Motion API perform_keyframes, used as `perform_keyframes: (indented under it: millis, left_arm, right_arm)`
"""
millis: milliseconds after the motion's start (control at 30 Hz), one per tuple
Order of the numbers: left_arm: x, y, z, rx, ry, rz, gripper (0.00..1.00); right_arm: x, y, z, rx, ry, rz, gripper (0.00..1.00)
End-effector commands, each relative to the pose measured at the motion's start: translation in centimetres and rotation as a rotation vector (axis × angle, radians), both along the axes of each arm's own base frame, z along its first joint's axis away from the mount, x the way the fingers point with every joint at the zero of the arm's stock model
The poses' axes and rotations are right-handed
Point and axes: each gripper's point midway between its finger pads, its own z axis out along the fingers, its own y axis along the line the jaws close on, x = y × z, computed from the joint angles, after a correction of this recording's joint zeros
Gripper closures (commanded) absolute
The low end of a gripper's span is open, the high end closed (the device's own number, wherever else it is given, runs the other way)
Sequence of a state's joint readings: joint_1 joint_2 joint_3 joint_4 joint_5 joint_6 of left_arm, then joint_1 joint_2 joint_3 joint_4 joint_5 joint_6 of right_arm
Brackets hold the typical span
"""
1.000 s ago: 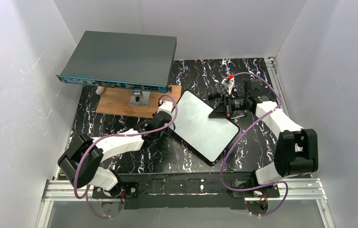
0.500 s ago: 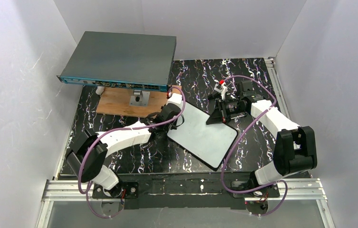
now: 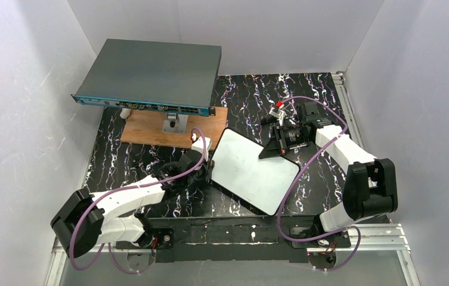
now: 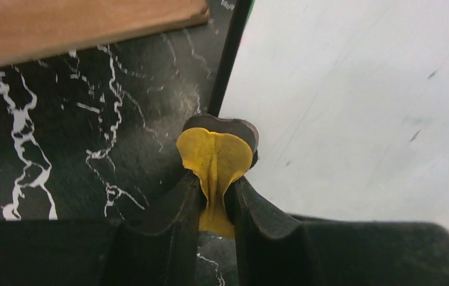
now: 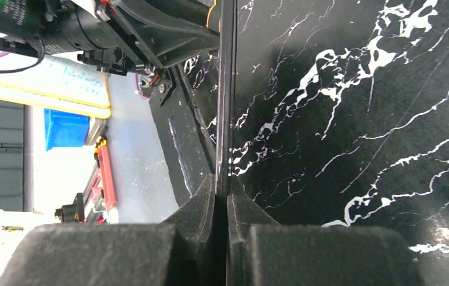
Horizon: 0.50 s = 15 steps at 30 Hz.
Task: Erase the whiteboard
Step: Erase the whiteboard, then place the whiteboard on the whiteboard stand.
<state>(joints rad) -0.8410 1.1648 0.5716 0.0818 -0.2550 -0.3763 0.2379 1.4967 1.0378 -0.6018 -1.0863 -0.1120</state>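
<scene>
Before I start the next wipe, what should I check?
1. Hold on the whiteboard: ok, right gripper shut on its edge.
2. Hold on the yellow pad: ok, left gripper shut on it.
3. Start spot: not ok, the pad sits at the whiteboard's edge, not on its face.
4. Pad pressing down: cannot tell.
5. Clean face: not ok, small dark marks on it.
6. Gap to the plank: ok, it lies apart from the whiteboard.
</scene>
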Motion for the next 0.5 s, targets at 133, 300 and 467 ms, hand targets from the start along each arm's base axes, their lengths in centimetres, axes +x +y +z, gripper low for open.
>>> perform_keyframes:
  millis: [133, 300, 467]
  left_arm:
    - [-0.9, 2.1, -1.9, 0.043, 0.034, 0.057, 1.00]
    - [-1.5, 2.0, -2.8, 0.027, 0.054, 0.044, 1.00]
    - [-0.8, 1.5, -1.6, 0.015, 0.026, 0.035, 1.00]
  right_arm:
    - [-0.2, 0.1, 4.5, 0.150, -0.033, 0.034, 0.99]
    - [-0.4, 0.0, 4.9, 0.173, -0.031, 0.043, 0.99]
    - [-1.0, 0.3, 5.2, 0.214, -0.006, 0.072, 0.99]
